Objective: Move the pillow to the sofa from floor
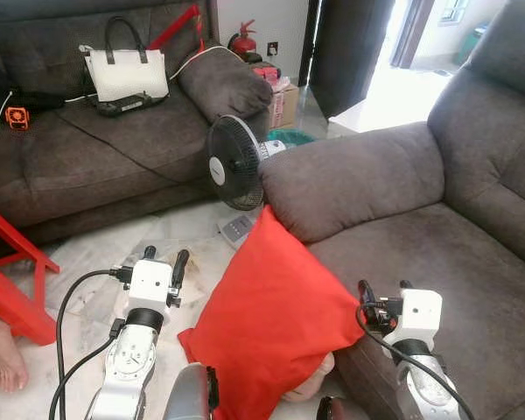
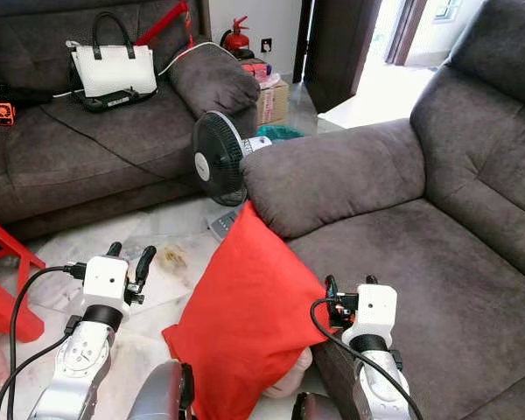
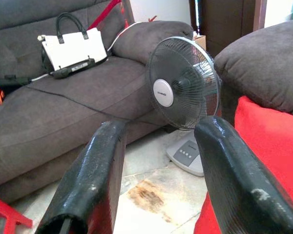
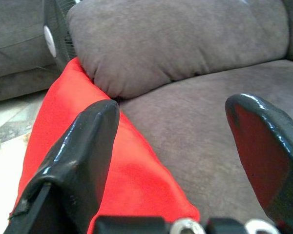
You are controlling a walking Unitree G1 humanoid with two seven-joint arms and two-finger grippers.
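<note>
A red pillow point(image 1: 267, 315) stands on its edge on the floor, leaning against the front of the grey sofa point(image 1: 437, 262) below the sofa's armrest point(image 1: 350, 179). My left gripper point(image 1: 164, 258) is open over the floor, just left of the pillow and apart from it. In the left wrist view the left gripper point(image 3: 162, 129) points at the fan, with the pillow point(image 3: 263, 161) beside one finger. My right gripper point(image 1: 385, 289) is open at the sofa seat's front edge, right of the pillow. The right wrist view has the pillow point(image 4: 88, 156) behind one finger point(image 4: 88, 146).
A black standing fan point(image 1: 234, 162) sits on the floor just behind the pillow. A second grey sofa point(image 1: 96, 149) at the back holds a white handbag point(image 1: 125, 72). A red stool point(image 1: 9, 271) and a person's foot point(image 1: 4, 354) are at the left.
</note>
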